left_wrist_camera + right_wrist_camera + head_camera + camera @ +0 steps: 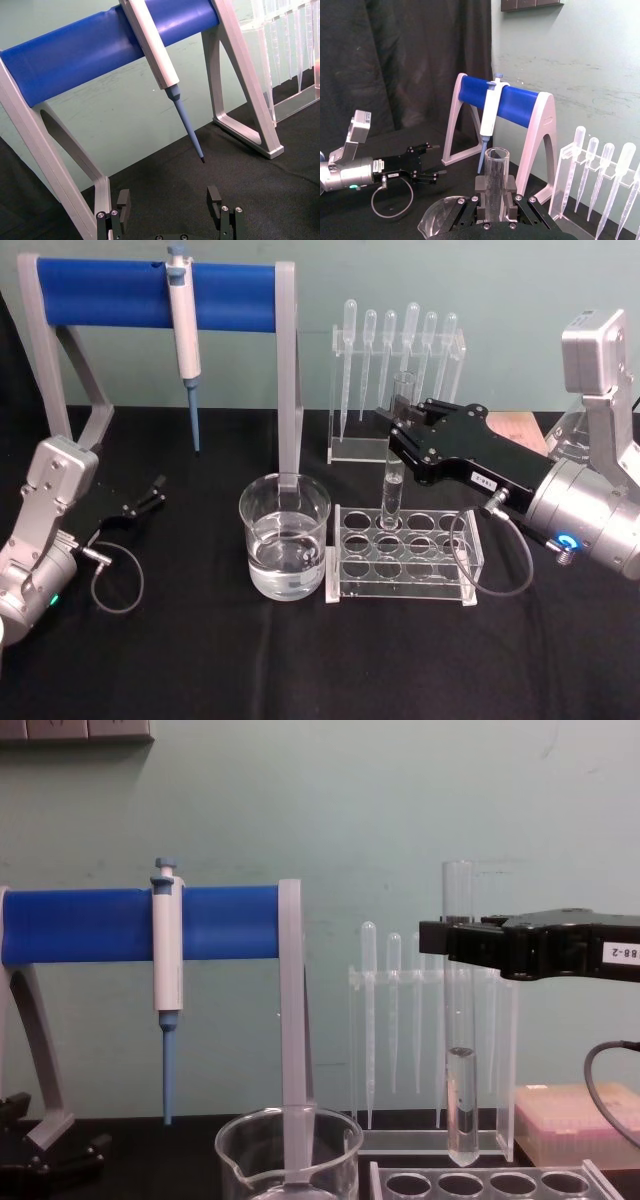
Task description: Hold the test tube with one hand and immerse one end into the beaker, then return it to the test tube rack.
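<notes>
The right gripper (403,422) reaches in from the right, clamped on the upper part of the test tube (393,480); the left gripper (150,495) lies parked far left, jaws apart. The test tube rack (400,588) stands just right of the beaker (258,550), which holds clear liquid. The tube hangs upright, its rounded end just above a back hole of the rack. We cannot tell whether the dip is done. We judge the tube either freshly lifted or about to go home.

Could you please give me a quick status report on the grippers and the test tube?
Right gripper shut on test tube, upright, bottom just above the rack. Left gripper open, parked at left. Beaker beside rack, apart from the tube.
</notes>
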Tool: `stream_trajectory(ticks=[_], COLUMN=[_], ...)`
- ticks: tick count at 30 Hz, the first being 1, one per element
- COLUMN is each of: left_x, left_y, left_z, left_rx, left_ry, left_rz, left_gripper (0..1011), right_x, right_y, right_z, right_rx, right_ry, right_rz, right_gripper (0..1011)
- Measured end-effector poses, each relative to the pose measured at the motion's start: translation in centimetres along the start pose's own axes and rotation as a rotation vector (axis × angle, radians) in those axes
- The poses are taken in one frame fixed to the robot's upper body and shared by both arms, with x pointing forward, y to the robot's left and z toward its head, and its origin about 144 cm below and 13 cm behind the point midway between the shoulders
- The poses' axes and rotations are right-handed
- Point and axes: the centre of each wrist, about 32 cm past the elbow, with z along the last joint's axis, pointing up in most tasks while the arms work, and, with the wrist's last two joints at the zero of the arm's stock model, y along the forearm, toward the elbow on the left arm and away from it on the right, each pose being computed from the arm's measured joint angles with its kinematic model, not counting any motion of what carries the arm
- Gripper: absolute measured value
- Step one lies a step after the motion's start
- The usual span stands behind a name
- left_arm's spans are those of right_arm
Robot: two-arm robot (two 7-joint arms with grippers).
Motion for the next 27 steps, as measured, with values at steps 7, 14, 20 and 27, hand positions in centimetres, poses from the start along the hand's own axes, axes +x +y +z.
stream_trajectory(ticks=[7,14,20,27], left_x=[0.0,0.0,0.0,0.0], left_y=[0.0,0.0,0.0,0.0], left_z=[0.0,0.0,0.0,0.0], left_rx=[0.0,0.0,0.0,0.0], left_ry=[0.0,0.0,0.0,0.0], left_rz=[0.0,0.0,0.0,0.0], left_gripper=[1000,1000,1000,1000], right_x=[-0.1,-0.6,-1.2,-1.9], right_y=[0.4,3.0,6.1,8.8], right_z=[0.5,2.1,2.4,0.8], right_rx=[0.013,0.053,0.065,0.053], right_ry=[-0.003,-0.013,-0.012,0.003], right_rz=[0.007,0.049,0.099,0.135], right_gripper=[225,225,225,225])
